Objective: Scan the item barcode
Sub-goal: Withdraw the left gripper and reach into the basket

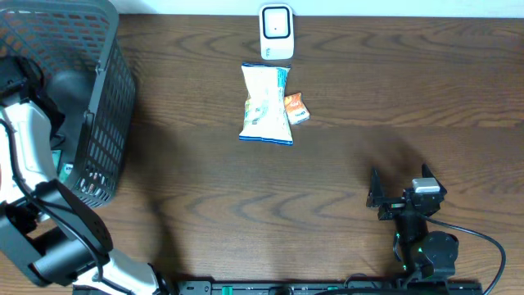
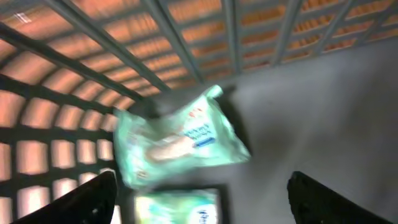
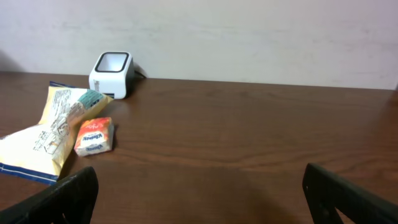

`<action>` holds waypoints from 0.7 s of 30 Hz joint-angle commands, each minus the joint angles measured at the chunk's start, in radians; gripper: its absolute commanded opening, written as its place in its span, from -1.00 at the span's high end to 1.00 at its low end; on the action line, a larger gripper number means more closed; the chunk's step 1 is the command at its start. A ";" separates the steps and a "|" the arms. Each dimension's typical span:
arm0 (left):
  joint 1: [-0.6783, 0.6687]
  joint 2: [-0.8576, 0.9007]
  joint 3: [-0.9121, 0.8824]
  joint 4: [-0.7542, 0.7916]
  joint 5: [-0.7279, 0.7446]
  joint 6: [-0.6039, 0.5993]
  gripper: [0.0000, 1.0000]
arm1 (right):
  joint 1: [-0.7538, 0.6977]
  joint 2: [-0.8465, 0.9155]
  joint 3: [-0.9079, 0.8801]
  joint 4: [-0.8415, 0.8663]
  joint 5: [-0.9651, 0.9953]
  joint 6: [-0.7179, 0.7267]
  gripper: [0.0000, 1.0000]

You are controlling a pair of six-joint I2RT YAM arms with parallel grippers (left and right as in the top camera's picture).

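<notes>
The white barcode scanner point(image 1: 276, 31) stands at the table's far edge, also seen in the right wrist view point(image 3: 111, 73). In front of it lie a pale chip bag point(image 1: 266, 102) and a small orange packet point(image 1: 295, 107). My left arm reaches into the dark mesh basket point(image 1: 106, 106). There my left gripper point(image 2: 202, 182) is open above a blurred green packet point(image 2: 180, 140) and a second green packet point(image 2: 177, 208), holding neither. My right gripper point(image 3: 200, 186) is open over bare table at the near right, well short of the items.
The basket's mesh wall point(image 2: 186, 37) rises close behind the green packets. The brown wooden table point(image 1: 368, 90) extends to the right of the scanner. A pale wall point(image 3: 249, 37) backs the table.
</notes>
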 commanded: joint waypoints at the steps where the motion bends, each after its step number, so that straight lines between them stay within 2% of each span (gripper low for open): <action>1: 0.002 0.045 0.006 0.008 0.059 -0.120 -0.74 | -0.004 -0.005 -0.001 -0.005 0.000 0.000 -0.99; 6: 0.002 0.119 0.006 -0.010 -0.095 -0.213 -0.74 | -0.004 -0.005 -0.001 -0.005 0.000 0.000 -0.98; 15: 0.002 0.259 0.006 0.041 -0.117 -0.213 -0.72 | -0.004 -0.005 -0.001 -0.005 0.000 0.000 -0.99; 21: 0.003 0.281 0.006 0.034 -0.152 -0.210 -0.43 | -0.004 -0.005 -0.001 -0.005 0.000 0.000 -0.99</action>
